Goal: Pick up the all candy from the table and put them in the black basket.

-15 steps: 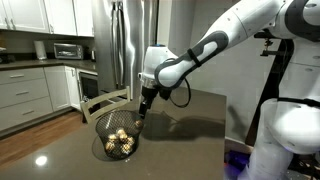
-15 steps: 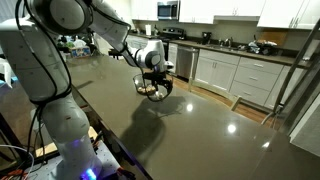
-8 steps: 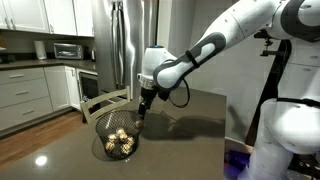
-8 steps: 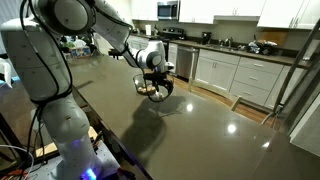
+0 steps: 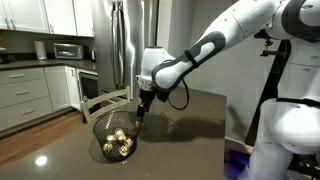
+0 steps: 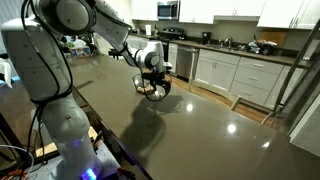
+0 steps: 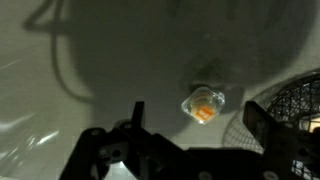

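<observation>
In the wrist view one candy [image 7: 203, 104], a small clear-wrapped piece with an orange centre, lies on the dark glossy table [image 7: 80, 50]. My gripper [image 7: 195, 118] hangs just above it, open, with a finger on either side and nothing held. The black basket [image 7: 295, 100], made of wire mesh, shows at the right edge, beside the candy. In both exterior views the gripper [image 5: 143, 112] [image 6: 156, 80] is low by the basket's rim [image 5: 100, 128] [image 6: 141, 82], and several gold candies [image 5: 119, 139] lie inside the basket.
The table [image 5: 195, 120] [image 6: 190, 135] stretches away from the basket. Kitchen cabinets [image 6: 240, 75], a steel fridge [image 5: 120, 45] and a chair [image 5: 105, 100] stand beyond the table's edge. The robot's white base [image 6: 90, 168] is near the table's side.
</observation>
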Robot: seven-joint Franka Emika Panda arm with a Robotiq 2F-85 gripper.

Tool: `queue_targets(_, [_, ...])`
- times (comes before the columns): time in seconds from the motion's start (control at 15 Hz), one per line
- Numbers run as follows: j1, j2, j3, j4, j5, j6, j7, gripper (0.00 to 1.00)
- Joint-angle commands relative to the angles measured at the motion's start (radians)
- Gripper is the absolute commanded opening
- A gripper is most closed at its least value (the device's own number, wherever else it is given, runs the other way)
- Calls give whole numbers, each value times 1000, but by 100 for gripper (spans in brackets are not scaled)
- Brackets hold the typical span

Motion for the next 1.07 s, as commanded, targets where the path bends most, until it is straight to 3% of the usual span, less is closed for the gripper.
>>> queue_targets(0.0, [3,21,6,35,106,-47,-93,100])
queue_targets(0.27, [3,28,6,46,182,-75,-152,100])
queue_targets(1.0, [2,47,7,28,155,44,-147,100])
